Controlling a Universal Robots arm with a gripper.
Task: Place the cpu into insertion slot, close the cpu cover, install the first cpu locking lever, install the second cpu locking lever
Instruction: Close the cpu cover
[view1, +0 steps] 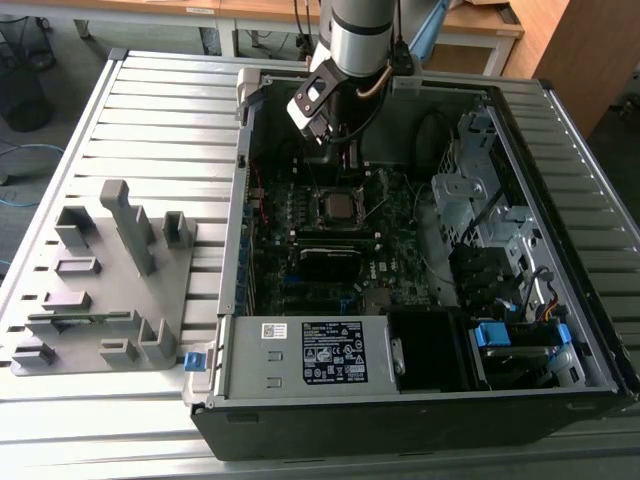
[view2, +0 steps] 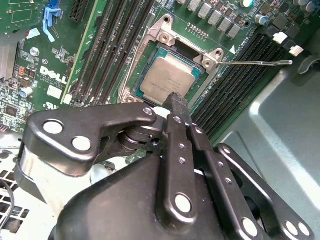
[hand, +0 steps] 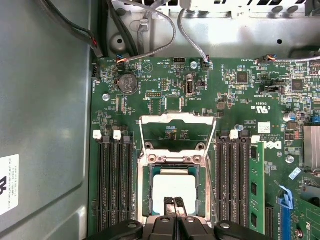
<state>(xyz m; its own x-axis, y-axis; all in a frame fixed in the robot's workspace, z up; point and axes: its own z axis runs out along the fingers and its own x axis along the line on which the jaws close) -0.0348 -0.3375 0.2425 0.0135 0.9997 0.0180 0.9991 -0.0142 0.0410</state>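
Cpu: the cpu (hand: 172, 189) lay flat, silver top up, square inside the insertion slot (hand: 148, 175); the placing step looked done.
Gripper: the gripper (hand: 174, 202) had its fingers pressed together and pinched nothing. The joined tips sat at the chip's near edge, touching or just short of it. That pose suited a press or nudge, not a grasp.
Cpu cover: the cpu cover (hand: 177, 131) stood swung open on the slot's far side from the gripper, leaving the chip bare, not yet closed.
Locking lever: in the second wrist view, a thin wire locking lever (view2: 260, 62) stuck out unlatched from the socket corner, over the memory slots (view2: 235, 75).
Surroundings: in the exterior view, the arm (view1: 355, 35) hung at 12 o'clock of the cpu and the power supply (view1: 250, 370) sat at 6 o'clock. A grey fixture tray (view1: 120, 290) lay at 9 o'clock, outside the computer case (view1: 400, 425).
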